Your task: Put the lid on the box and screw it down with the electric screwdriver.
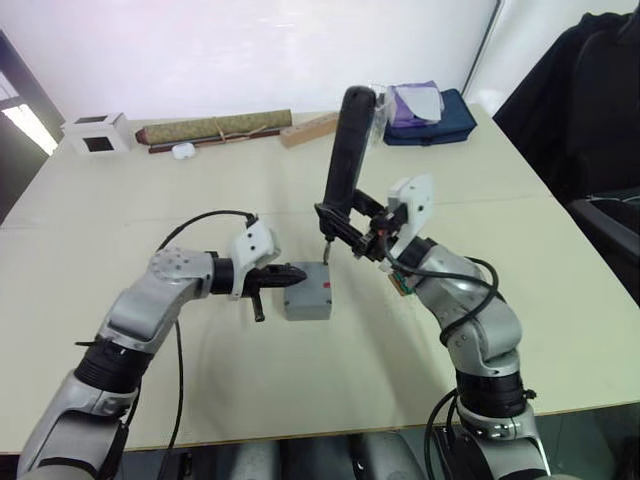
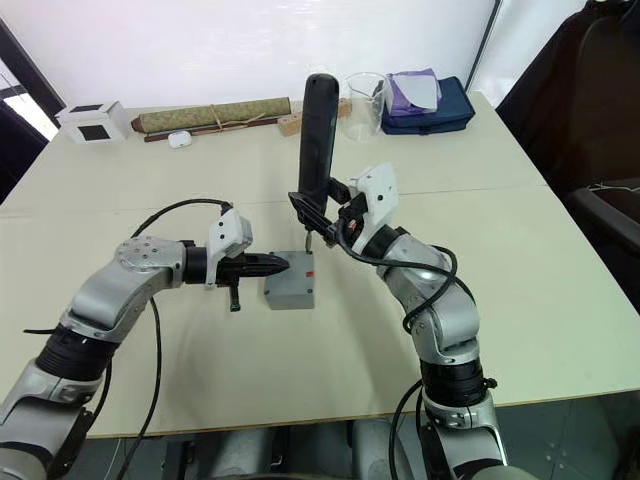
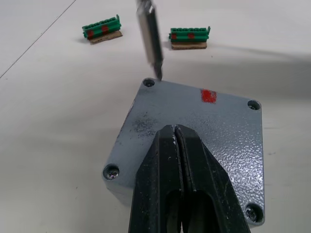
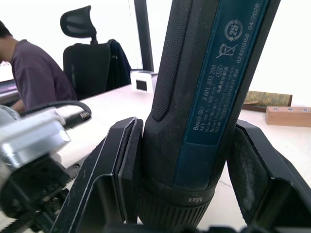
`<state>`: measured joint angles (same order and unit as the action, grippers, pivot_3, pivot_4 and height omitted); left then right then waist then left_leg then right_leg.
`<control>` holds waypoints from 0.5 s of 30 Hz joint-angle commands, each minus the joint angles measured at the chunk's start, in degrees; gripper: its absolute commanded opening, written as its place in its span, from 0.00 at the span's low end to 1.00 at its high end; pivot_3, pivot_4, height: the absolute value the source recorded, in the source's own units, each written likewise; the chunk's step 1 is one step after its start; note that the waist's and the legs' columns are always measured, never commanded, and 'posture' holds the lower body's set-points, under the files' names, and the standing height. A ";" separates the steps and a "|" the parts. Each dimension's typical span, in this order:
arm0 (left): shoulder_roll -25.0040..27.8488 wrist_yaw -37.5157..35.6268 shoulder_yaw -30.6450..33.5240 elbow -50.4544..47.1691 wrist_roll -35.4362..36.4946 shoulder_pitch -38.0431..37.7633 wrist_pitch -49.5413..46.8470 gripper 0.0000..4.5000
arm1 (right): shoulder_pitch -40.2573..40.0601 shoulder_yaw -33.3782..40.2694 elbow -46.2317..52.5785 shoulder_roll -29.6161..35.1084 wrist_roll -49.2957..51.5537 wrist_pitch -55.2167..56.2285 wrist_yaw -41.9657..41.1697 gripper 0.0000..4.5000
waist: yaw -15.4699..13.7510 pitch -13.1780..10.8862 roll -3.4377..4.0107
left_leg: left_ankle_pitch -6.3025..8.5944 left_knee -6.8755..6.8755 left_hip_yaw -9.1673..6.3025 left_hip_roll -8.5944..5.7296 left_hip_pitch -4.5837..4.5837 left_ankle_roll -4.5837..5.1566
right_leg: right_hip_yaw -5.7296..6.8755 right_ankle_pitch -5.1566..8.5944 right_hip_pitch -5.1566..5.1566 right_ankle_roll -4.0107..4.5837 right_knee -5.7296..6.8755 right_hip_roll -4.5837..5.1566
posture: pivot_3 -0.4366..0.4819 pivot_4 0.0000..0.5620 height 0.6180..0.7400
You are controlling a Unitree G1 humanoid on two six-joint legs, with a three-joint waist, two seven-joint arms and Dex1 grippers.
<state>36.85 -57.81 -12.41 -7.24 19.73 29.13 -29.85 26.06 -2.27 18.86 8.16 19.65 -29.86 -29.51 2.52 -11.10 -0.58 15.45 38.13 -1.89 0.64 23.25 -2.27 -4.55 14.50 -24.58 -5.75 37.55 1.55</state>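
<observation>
The electric screwdriver (image 4: 204,97) runs off the top of the right wrist frame, its bit out of sight below. In the left wrist view only its bit (image 3: 150,36) enters from the top edge, slightly blurred. The left gripper (image 3: 179,182) covers the lower middle of the lid (image 3: 218,121). At upper left, the person (image 4: 29,68) is cropped by the frame edge.

Silver-grey jointed arms, black cables looped alongside; white wrist housings; black tapered jaws; black elbow collars.
</observation>
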 commanded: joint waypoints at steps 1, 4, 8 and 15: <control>0.01 -0.16 -0.58 0.64 -1.14 -0.41 -0.75 0.00 | 0.61 -0.22 0.89 0.17 -0.41 4.27 0.26 0.48 | 0.01 0.00 0.00 | 0.00 0.00 0.00 0.00 0.00 0.00 | 0.00 0.00 0.00 0.00 0.00 0.00 | 0.48 0.27 1.00; -0.04 -0.04 -0.49 0.36 -1.06 -0.45 -1.01 0.00 | 0.24 -1.51 -0.22 0.95 -1.75 5.81 -0.01 0.48 | 0.02 0.00 0.00 | 0.00 0.00 -0.01 0.00 -0.01 0.00 | 0.00 0.00 0.00 0.00 0.00 0.00 | 0.48 0.27 1.00; -0.01 -0.01 -0.32 0.34 -1.01 -0.59 -1.02 0.00 | 0.13 -2.30 -1.86 2.09 -2.78 7.07 -0.01 0.48 | 0.01 0.02 -0.03 | 0.00 0.00 -0.01 0.00 -0.03 0.00 | 0.00 0.00 0.03 0.00 0.00 0.00 | 0.48 0.27 1.00; -0.18 -0.05 -0.17 0.59 -1.02 -0.68 -0.87 0.00 | 0.36 -2.95 -4.02 3.62 -3.91 8.90 -0.27 0.48 | 0.01 0.06 -0.09 | 0.00 0.00 -0.01 0.01 -0.10 0.00 | 0.00 0.00 0.10 0.00 0.00 -0.01 | 0.48 0.27 1.00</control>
<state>36.47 -57.60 -12.39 -7.12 19.43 29.10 -29.93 25.95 -5.05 14.76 11.06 16.86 -21.94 -29.68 2.53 -11.03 -0.67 15.45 38.13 -1.90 0.64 23.15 -2.27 -4.55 14.51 -24.47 -5.74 37.55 1.54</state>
